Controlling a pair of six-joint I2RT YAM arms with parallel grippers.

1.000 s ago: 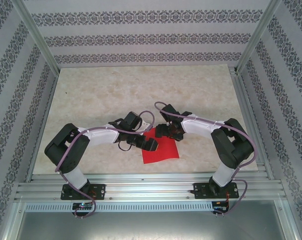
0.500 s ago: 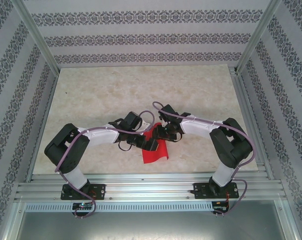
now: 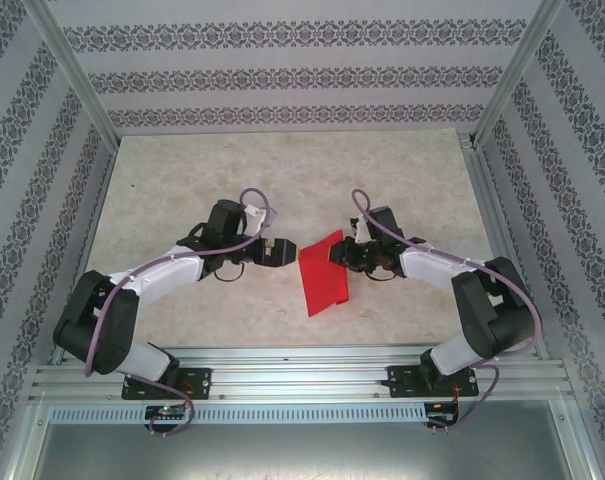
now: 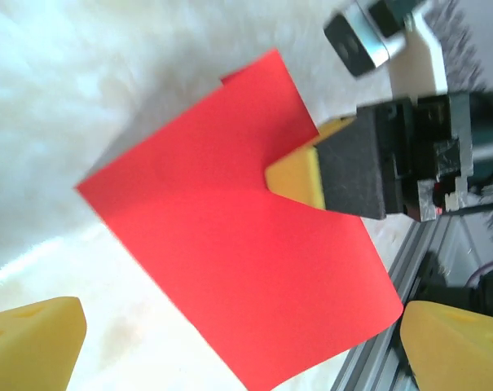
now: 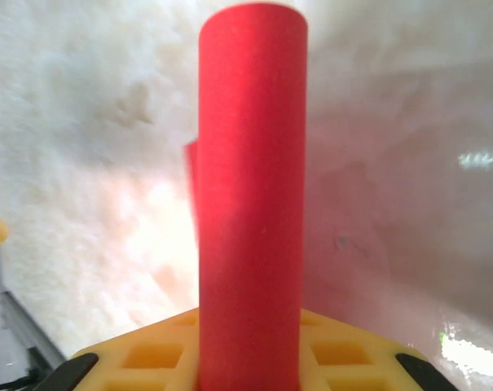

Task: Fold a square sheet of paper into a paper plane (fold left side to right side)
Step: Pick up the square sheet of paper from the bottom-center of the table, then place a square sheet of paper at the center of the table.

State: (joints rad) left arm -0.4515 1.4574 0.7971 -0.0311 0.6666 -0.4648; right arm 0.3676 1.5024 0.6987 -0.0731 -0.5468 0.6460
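The sheet of paper (image 3: 320,280), bright red, is bent over on itself and stands partly off the table at mid front. My right gripper (image 3: 339,256) is shut on its right upper edge. In the right wrist view the sheet (image 5: 250,179) rises as a curled loop from between the yellow fingers (image 5: 148,358). My left gripper (image 3: 286,250) stands open just left of the sheet, apart from it. From the left wrist the sheet (image 4: 222,244) lies ahead between wide yellow fingertips (image 4: 30,342), with the right gripper's yellow finger (image 4: 299,175) pinching its far edge.
The beige marbled table (image 3: 282,170) stretches free behind both arms. An aluminium rail (image 3: 302,358) runs along the near edge, close under the sheet, and appears as the rail (image 4: 409,269) in the left wrist view. Patterned walls enclose the sides and back.
The right gripper has closed on the sheet's edge and drawn it up, curling it over. The left arm has pulled back to the left, off the sheet.
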